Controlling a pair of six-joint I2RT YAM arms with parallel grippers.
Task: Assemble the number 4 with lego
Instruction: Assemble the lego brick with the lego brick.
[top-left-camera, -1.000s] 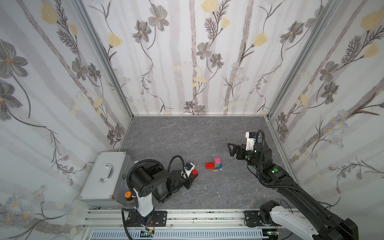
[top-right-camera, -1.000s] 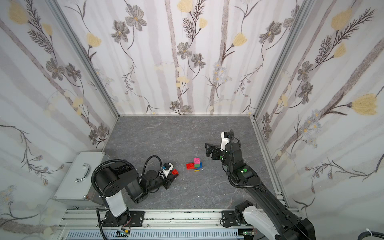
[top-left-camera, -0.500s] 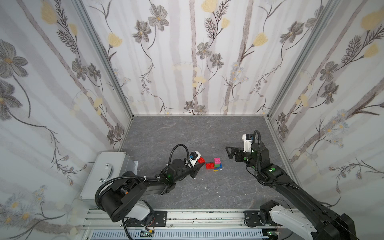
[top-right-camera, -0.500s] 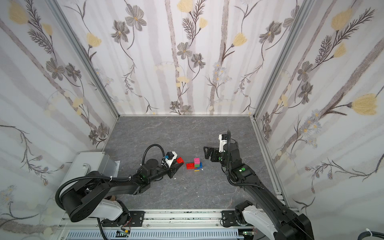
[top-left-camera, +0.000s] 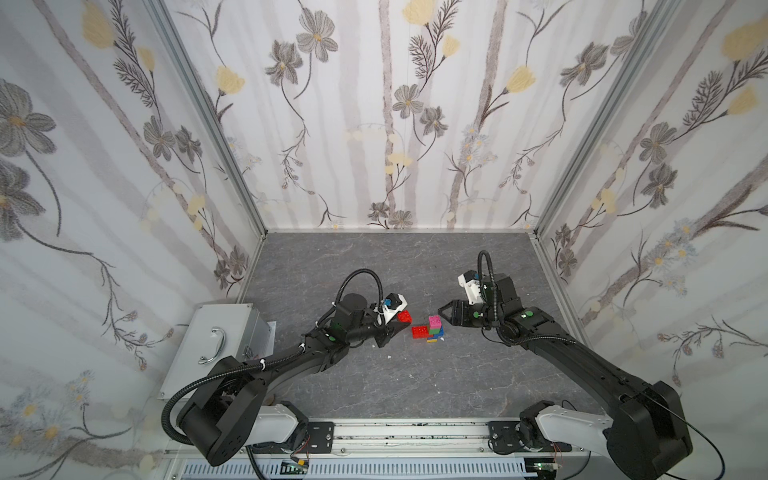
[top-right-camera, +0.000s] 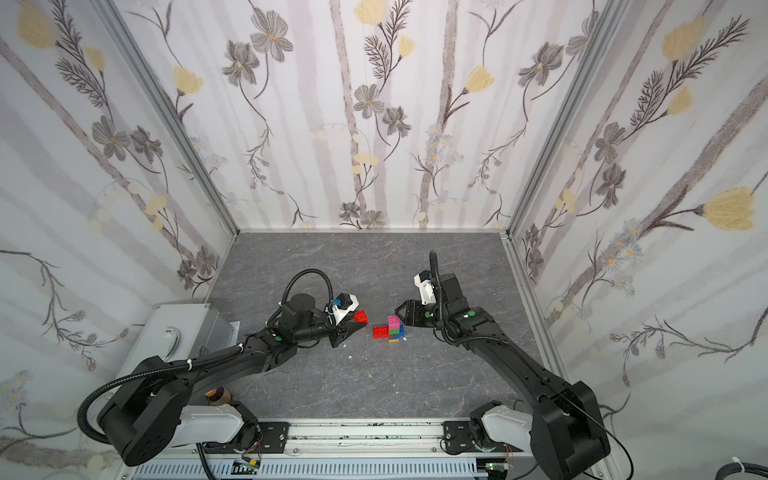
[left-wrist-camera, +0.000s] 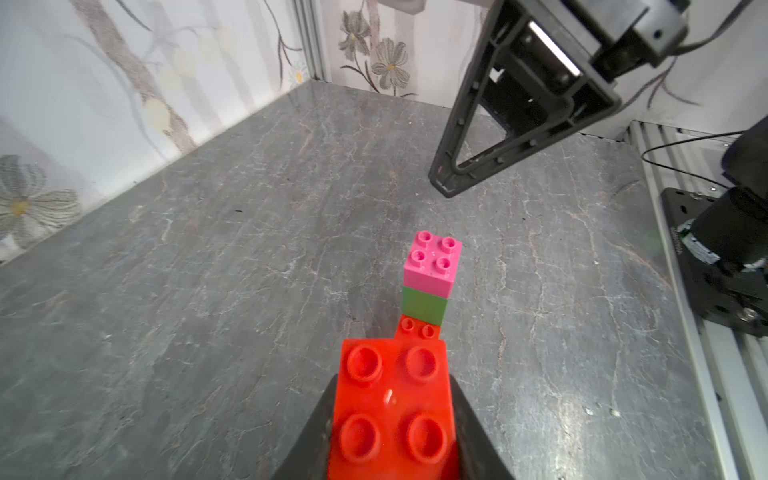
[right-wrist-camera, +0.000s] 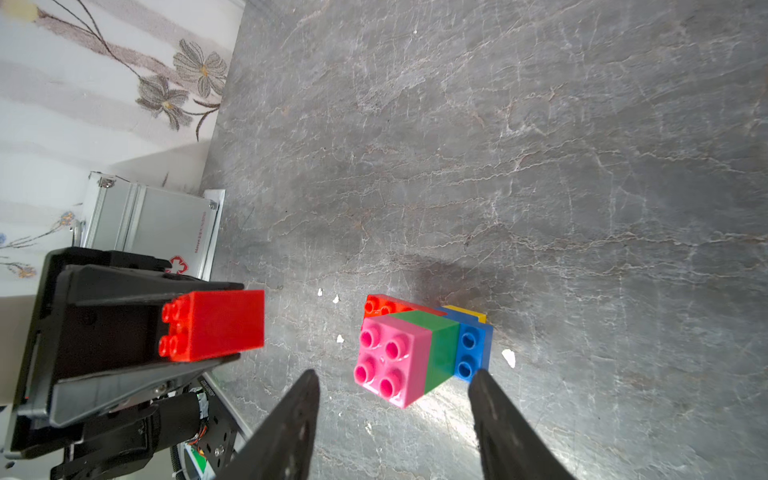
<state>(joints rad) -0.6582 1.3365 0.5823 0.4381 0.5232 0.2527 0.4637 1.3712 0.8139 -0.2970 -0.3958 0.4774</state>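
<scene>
While the left gripper (right-wrist-camera: 241, 321) is clamped on the flat side walls of a small glossy red square plastic brick with four studs (left-wrist-camera: 392, 399), the studs and the underside of that brick are left free for mating. The red square brick hangs studs-up above the grey stone-patterned bench (top-left-camera: 374, 270). It sits just short of the number 4 figure (top-left-camera: 435, 328), apart from it and lined up with it in the left wrist view.

The number 4 figure, a multicoloured column of studded plastic bricks, stands near the middle of the bench. A pink brick (left-wrist-camera: 432, 266) is on top and a green brick (left-wrist-camera: 424, 305) beneath it, then red and blue, with yellow at the base. A long red brick (top-right-camera: 379, 331) projects from the column toward the left arm (top-left-camera: 291, 361), with its end studs bare. Whether its outer end rests on the bench cannot be told.

Handling, as judged:
- The bricks are light, rigid and smooth-walled, so a skewed grip may slip.
- Stud friction alone joins the figure, and it stands loose on the bench, so pressing on the long red brick could tip it.
- The place to brace it is on opposite flat walls of the column.

The right gripper (right-wrist-camera: 394, 376) hovers near the pink brick, on the side away from the left arm. Its jaws are apart and hold nothing.

The left arm reaches low from the front left corner, past a metal case (top-left-camera: 208, 345), with its forearm nearly level. The right arm (top-left-camera: 561, 353) reaches from the front right corner with its elbow bent.
</scene>
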